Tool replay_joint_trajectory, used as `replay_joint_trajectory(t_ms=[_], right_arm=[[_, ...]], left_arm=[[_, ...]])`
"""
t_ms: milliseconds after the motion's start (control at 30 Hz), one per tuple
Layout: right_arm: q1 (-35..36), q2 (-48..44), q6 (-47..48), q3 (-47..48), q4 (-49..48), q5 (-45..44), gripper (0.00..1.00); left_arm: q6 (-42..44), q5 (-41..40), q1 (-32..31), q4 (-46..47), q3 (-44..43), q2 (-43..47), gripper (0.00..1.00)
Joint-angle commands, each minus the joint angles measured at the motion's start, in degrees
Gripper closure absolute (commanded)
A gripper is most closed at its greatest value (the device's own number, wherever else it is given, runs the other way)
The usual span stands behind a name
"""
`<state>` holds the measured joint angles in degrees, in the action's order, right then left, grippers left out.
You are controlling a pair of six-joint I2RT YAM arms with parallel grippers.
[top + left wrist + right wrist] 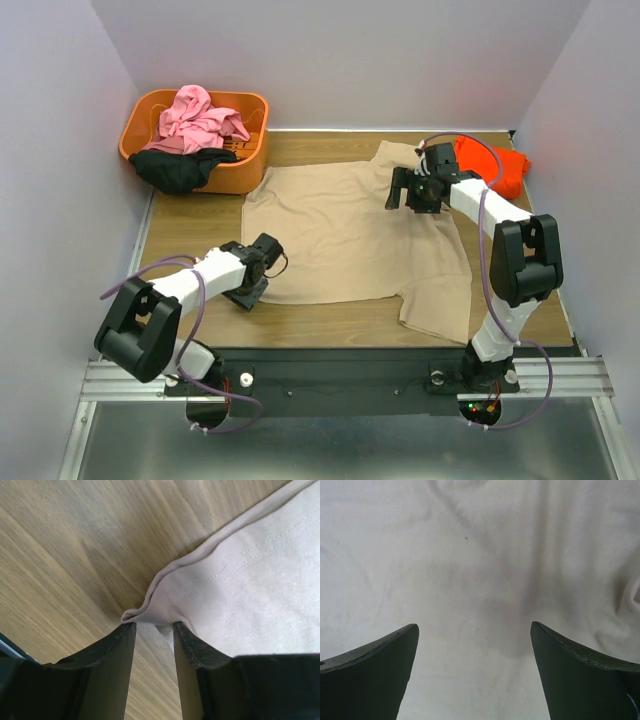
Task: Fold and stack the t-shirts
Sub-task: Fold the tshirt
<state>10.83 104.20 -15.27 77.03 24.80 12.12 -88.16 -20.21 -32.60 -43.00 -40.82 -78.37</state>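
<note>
On the desk (200, 215), a tan t-shirt (340, 230) lies spread flat, and the first fold is being prepared.

Far left stands an orange basket (245, 170) with a pink t-shirt (200, 118) and a black t-shirt (180, 168); an orange-red t-shirt (500, 165) waits at the far right. The right end effector (475, 627) hovers over the tan cloth with its jaws wide apart, holding nothing. The left end effector (154, 625) is low at the near-left hem corner (142, 611), its jaws only a little apart; the corner touches the tips, but bare wood shows between them, so I judge it is not yet gripped. Next it should push under this corner and close, and the right one needs its own hold on the cloth.
</note>
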Motion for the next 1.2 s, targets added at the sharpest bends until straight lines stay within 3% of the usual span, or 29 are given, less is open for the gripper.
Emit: replay_joint_trajectory(t_ms=[0, 167, 367, 567, 700, 1000, 1167], right_arm=[[-0.5, 0.3, -0.5, 1.6, -2.6, 1.2, 0.02], [-0.5, -0.4, -0.3, 0.9, -2.6, 0.9, 0.02], [-0.6, -1.3, -0.3, 0.5, -2.6, 0.7, 0.02], [-0.6, -4.4, -1.5, -0.7, -2.5, -0.2, 0.02], [-1.0, -8.9, -2.9, -6.5, -2.4, -5.2, 0.01], [-10.6, -19.0, -6.3, -16.8, 4.0, -11.8, 0.01], [-13.6, -16.1, -7.2, -17.3, 3.9, -8.3, 0.02]], left_arm=[[0.5, -4.1, 0.3, -2.0, -1.9, -1.0, 0.54], [2.6, -3.9, 0.4, 0.0, -1.5, -1.5, 0.81], [6.6, -3.6, 0.5, 2.6, -1.1, -2.0, 1.0], [11.7, -2.8, 0.5, 4.7, -2.8, 2.6, 1.0], [12.6, -3.7, 0.5, 4.9, -4.4, 6.9, 1.0], [21.6, -2.2, 0.5, 9.3, -4.2, 8.8, 1.0], [25.7, -1.4, 0.5, 14.5, -4.1, 7.2, 1.0]])
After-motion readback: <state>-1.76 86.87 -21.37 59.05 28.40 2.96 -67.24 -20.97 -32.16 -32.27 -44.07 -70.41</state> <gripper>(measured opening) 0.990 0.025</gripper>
